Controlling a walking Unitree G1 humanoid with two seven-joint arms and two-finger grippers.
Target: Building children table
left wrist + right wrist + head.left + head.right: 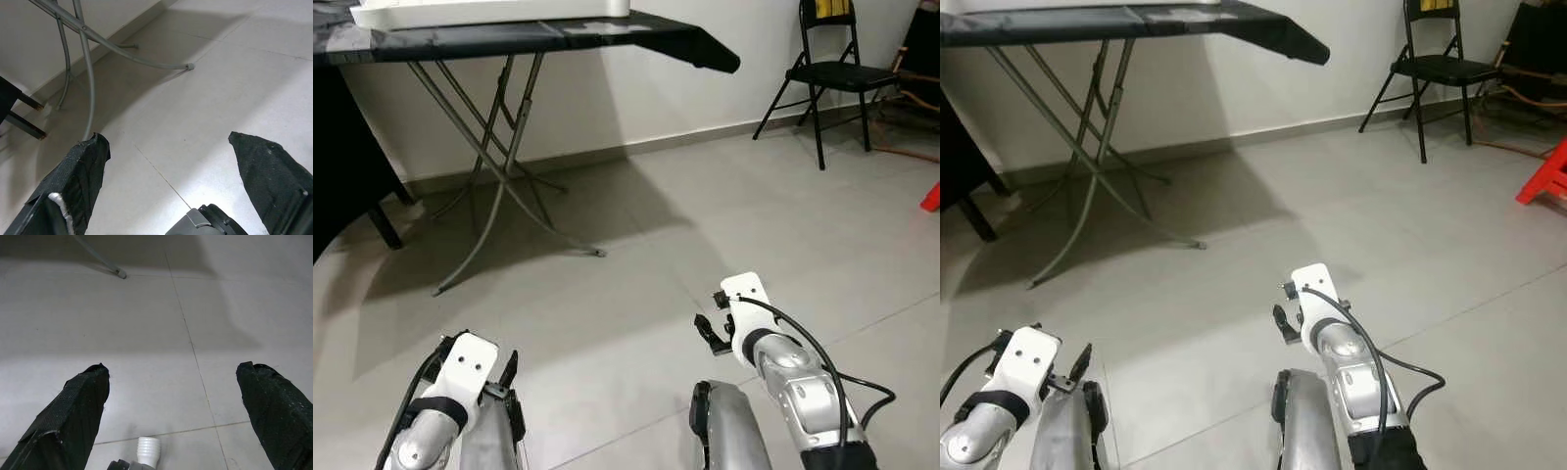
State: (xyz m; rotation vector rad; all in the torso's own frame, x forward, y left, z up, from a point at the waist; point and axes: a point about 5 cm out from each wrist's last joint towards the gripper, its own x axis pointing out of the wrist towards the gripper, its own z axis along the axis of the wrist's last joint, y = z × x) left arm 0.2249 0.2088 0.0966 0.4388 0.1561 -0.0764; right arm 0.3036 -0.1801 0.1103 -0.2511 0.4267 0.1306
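Lying flat on top, at the upper left of the left eye view: a white panel [489,12], probably a piece of the children's table, though too cropped to be sure. Resting on a black folding table [636,34] with crossed grey legs [499,166], set against the wall. No other table parts to be made out on the tiled floor [705,215].

Low in the frame, well apart from that panel: left gripper [168,142], fingers spread wide, nothing between them, pointed forward over bare tile near a leg's foot. Likewise the right gripper [173,367], splayed and empty over the tile joints. Loose black cable [822,362] looping off the right forearm.

Farther out, upper right: a black folding chair [832,73]; at the right edge, something red [1545,176].

Judged stage: approach only, nothing grasped yet. Risks from here: catching the splayed legs while closing in and jolting the folding table, sliding the panel off; snagging the loose cable on a leg; reaching up to an edge-lying panel with a poor view of it and tipping it down.
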